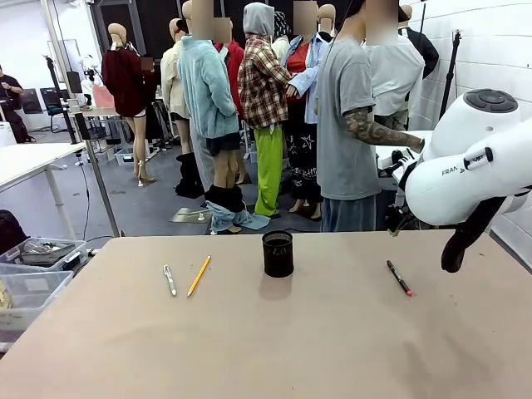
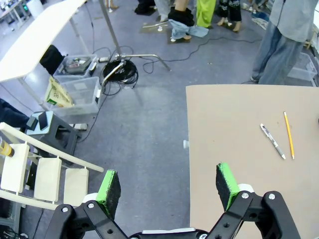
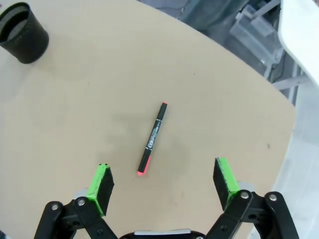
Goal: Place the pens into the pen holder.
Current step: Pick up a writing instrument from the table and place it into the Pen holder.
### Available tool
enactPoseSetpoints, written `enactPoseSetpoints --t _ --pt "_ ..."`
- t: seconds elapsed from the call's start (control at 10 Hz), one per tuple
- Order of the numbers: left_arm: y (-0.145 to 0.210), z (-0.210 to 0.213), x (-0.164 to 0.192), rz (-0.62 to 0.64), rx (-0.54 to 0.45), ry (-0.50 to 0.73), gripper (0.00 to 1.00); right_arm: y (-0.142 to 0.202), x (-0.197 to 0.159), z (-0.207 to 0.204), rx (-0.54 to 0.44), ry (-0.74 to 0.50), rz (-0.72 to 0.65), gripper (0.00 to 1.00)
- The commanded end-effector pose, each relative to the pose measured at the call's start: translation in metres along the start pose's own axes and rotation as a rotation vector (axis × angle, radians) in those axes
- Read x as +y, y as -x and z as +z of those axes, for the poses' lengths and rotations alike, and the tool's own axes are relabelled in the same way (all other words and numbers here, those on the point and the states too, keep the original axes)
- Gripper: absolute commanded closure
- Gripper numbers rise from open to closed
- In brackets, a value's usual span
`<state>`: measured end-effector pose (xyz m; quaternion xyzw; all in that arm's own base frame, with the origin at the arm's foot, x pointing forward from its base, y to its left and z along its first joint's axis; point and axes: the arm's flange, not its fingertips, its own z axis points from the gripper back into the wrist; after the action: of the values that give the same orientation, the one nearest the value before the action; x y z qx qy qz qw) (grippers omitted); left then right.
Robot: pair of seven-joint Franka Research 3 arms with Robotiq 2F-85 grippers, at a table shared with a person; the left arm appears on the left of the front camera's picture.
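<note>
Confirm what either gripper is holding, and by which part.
Nothing is held. Both are open: the left gripper over the edge of the tan table, the right gripper above the slim dark red-tipped pen lying on it.

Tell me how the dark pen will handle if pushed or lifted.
The dark pen looks round and slim, so a sideways push would likely roll it on the flat table. It seems stiff and light; the open right pincer should lift it easily.

Desk (image 1: 332, 349): matt tan board, smooth.
Pen holder (image 1: 278, 253): black mesh, metal-looking, dull.
Pencil (image 1: 199, 275): yellow-orange paint, slight sheen.
Silver-white pen (image 1: 169, 279): glossy barrel.
Dark pen (image 3: 152, 138): smooth black plastic, red ends.
Right pincer (image 3: 163, 172): matt black frame; pads (image 3: 226, 180) green, rough, rubbery.
Right arm (image 1: 465, 166): glossy white plastic shell.
</note>
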<state>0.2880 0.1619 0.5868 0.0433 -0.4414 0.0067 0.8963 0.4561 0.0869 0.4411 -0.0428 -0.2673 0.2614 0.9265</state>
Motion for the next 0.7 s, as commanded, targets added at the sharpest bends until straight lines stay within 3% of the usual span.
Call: enactPoseSetpoints --t 0.0,0.2,0.6 --pt "-0.002 -0.001 0.0 0.017 -0.012 -0.004 0.0 -0.008 0.004 -0.005 0.105 0.05 -0.016 0.0" --pt "-0.002 -0.001 0.0 0.017 -0.012 -0.004 0.0 -0.031 -0.02 -0.056 0.278 -0.063 -0.044 0.0" --pt "-0.002 -0.001 0.0 0.017 -0.012 -0.004 0.0 -0.025 -0.036 -0.118 0.377 -0.208 -0.098 0.0"
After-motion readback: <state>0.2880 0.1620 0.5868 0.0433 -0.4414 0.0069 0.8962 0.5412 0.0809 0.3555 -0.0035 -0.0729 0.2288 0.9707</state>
